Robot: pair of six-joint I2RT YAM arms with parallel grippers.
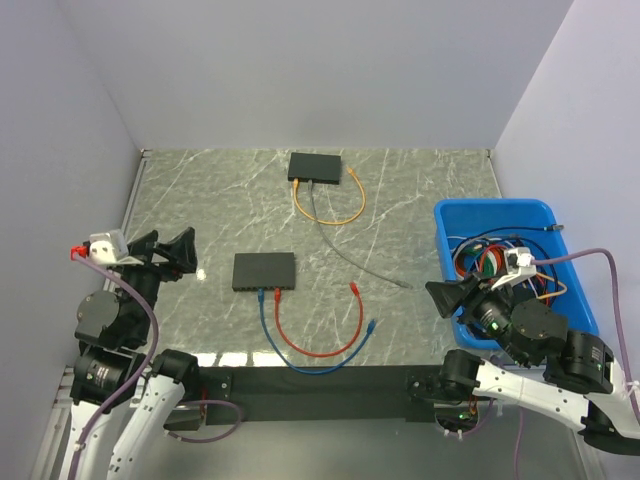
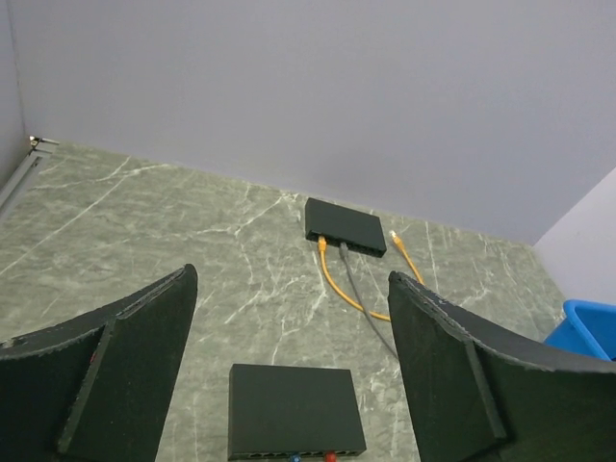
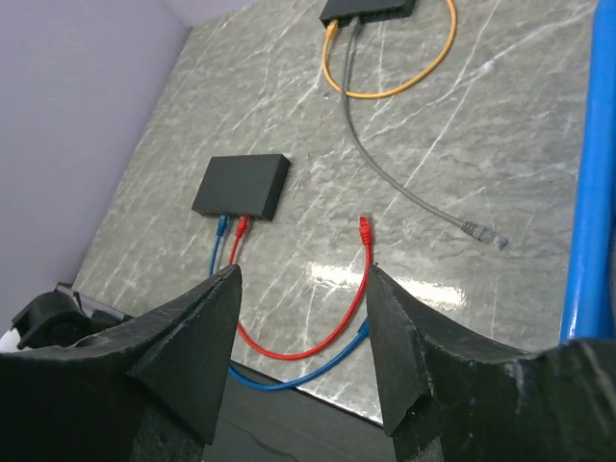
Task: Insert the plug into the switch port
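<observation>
Two black switches lie on the marble table: a near one [image 1: 264, 270] [image 2: 294, 409] [image 3: 243, 185] and a far one [image 1: 315, 166] [image 2: 345, 226] [image 3: 368, 8]. A red cable and a blue cable run from the near switch. The red cable's free plug [image 1: 354, 287] [image 3: 364, 227] and the blue cable's free plug [image 1: 372, 325] [image 3: 363, 330] lie loose on the table. A grey cable from the far switch ends in a loose plug [image 1: 403, 286] [image 3: 484, 234]. My left gripper [image 1: 193, 253] [image 2: 292, 276] hangs open and empty left of the near switch. The right gripper [image 1: 443, 302] [image 3: 303, 271] is open and empty, right of the loose plugs.
A blue bin [image 1: 495, 212] holding several spare cables stands at the right, just behind my right gripper. An orange cable [image 1: 345, 212] [image 2: 335, 284] loops from the far switch, its free end beside that switch. Grey walls enclose the table on three sides.
</observation>
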